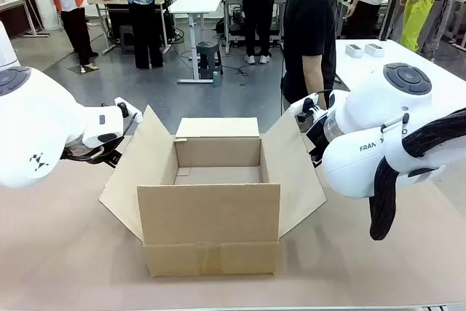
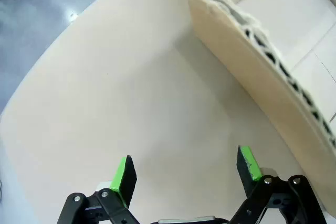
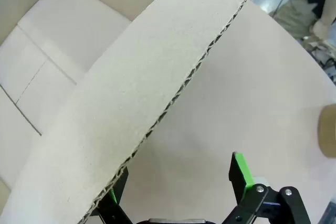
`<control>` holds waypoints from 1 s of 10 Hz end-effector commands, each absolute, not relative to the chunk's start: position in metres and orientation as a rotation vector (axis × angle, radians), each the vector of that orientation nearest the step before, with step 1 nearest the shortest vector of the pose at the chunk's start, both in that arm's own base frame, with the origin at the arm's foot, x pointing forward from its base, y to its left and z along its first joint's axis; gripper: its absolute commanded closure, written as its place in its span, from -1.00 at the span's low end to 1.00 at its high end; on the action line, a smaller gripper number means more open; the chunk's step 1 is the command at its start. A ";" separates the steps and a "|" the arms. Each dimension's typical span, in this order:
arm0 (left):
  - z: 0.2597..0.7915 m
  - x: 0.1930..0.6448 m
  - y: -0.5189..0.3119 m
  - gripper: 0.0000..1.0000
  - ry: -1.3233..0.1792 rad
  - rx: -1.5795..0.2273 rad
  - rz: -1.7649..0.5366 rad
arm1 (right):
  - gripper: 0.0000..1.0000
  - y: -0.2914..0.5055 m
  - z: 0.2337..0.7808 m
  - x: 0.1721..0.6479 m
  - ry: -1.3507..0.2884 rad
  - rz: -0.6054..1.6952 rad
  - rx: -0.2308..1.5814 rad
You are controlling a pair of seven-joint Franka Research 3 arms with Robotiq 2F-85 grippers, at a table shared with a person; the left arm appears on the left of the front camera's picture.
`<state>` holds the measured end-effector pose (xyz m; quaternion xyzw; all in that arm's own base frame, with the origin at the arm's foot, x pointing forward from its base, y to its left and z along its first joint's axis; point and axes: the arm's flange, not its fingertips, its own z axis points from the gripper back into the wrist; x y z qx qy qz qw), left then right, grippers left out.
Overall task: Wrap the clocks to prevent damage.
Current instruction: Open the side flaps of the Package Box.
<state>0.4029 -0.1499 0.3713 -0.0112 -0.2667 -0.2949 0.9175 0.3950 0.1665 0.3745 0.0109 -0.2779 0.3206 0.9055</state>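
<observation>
the left gripper (image 2: 186, 169) is spread wide and holds nothing. its green pads (image 2: 124, 174) hang over bare counter (image 2: 115, 93), just beside the left flap (image 2: 262, 61) of the cardboard box (image 1: 211, 209) and clear of it. the right gripper (image 3: 176, 182) is spread too, set on the outer, counter side of the right flap (image 3: 147, 87). one green pad (image 3: 241, 174) shows clearly, while the other finger is partly hidden behind the cardboard, so i cannot tell whether it touches the flap.

the front view shows the box standing open mid-counter, all four flaps splayed, an arm at each side. the right wrist view looks into the box at its plain cardboard floor (image 3: 63, 40). a tan rounded thing (image 3: 328, 129) sits at that picture's edge, too cropped to identify. a person in a black shirt (image 1: 309, 27) stands at the far side.
</observation>
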 end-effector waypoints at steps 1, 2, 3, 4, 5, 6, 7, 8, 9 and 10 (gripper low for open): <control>0.371 0.403 -0.150 -1.00 -0.549 -0.023 -0.607 | -1.00 0.166 0.375 0.395 -0.574 0.662 0.023; 0.371 0.403 -0.150 -1.00 -0.549 -0.023 -0.607 | -1.00 0.166 0.375 0.395 -0.574 0.662 0.023; 0.371 0.403 -0.150 -1.00 -0.549 -0.023 -0.607 | -1.00 0.166 0.375 0.395 -0.574 0.662 0.023; 0.371 0.403 -0.150 -1.00 -0.549 -0.023 -0.607 | -1.00 0.166 0.375 0.395 -0.574 0.662 0.023; 0.371 0.403 -0.150 -1.00 -0.549 -0.023 -0.607 | -1.00 0.166 0.375 0.395 -0.574 0.662 0.023; 0.371 0.403 -0.150 -1.00 -0.549 -0.023 -0.607 | -1.00 0.166 0.375 0.395 -0.574 0.662 0.023; 0.371 0.403 -0.150 -1.00 -0.549 -0.023 -0.607 | -1.00 0.166 0.375 0.395 -0.574 0.662 0.023; 0.371 0.403 -0.150 -1.00 -0.549 -0.023 -0.607 | -1.00 0.166 0.375 0.395 -0.574 0.662 0.023; 0.371 0.403 -0.150 -1.00 -0.549 -0.023 -0.607 | -1.00 0.166 0.375 0.395 -0.574 0.662 0.023; 0.371 0.403 -0.150 -1.00 -0.549 -0.023 -0.607 | -1.00 0.166 0.375 0.395 -0.574 0.662 0.023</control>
